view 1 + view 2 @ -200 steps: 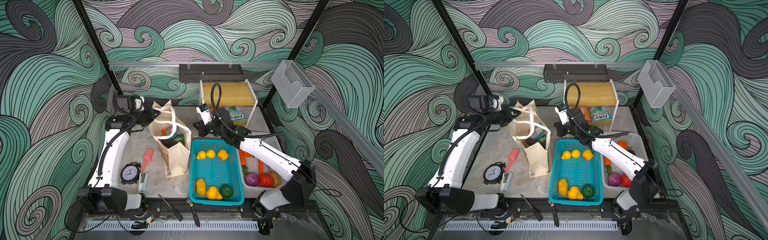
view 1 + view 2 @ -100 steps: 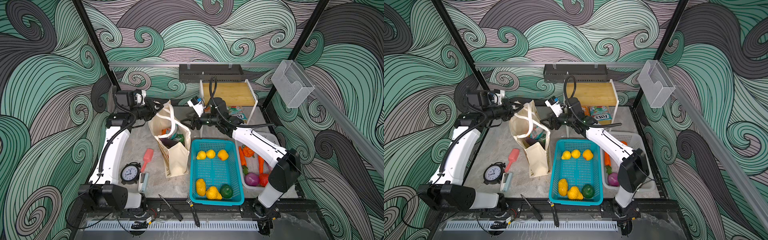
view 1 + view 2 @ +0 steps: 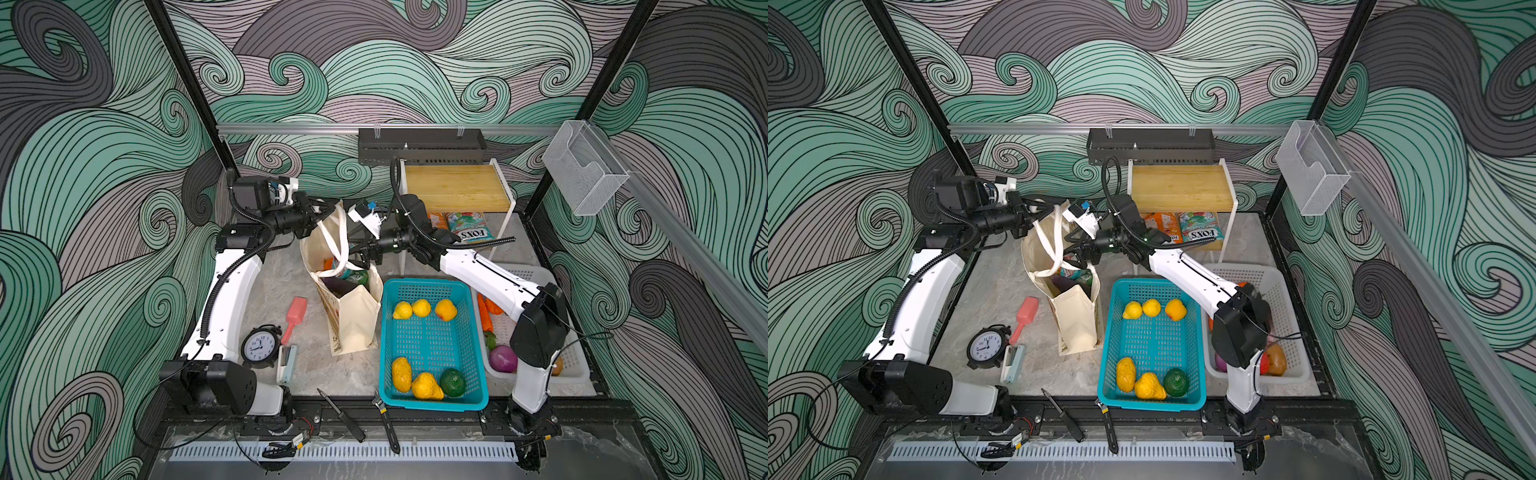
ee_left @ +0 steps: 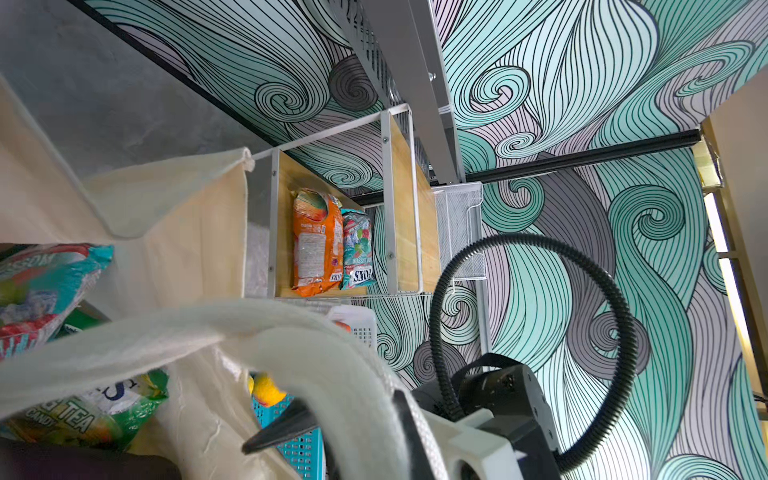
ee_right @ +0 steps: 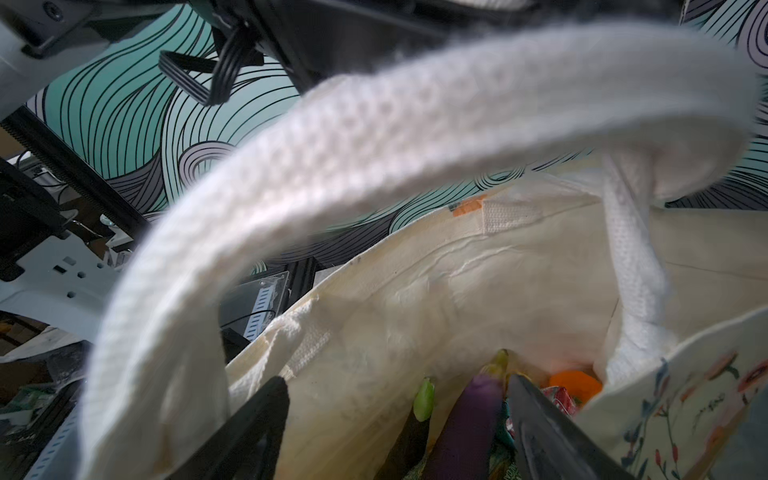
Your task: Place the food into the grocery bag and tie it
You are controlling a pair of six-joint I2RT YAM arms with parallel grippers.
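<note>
Cream canvas grocery bag (image 3: 353, 316) stands mid-frame in both top views, food (image 5: 469, 415) showing inside. Its white handle (image 5: 374, 137) loops up to the left gripper (image 3: 325, 211), clamped on it at upper left, and arcs crosswise just ahead of the nearer right gripper (image 5: 397, 380), jaws spread wide.

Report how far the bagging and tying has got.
Done: an eggplant and packets sit inside the bag. In hand: the left tool is shut on one handle; the right tool hangs open at the bag's mouth. Left: nothing is tied yet, and yellow fruit lies in the teal basket.
</note>
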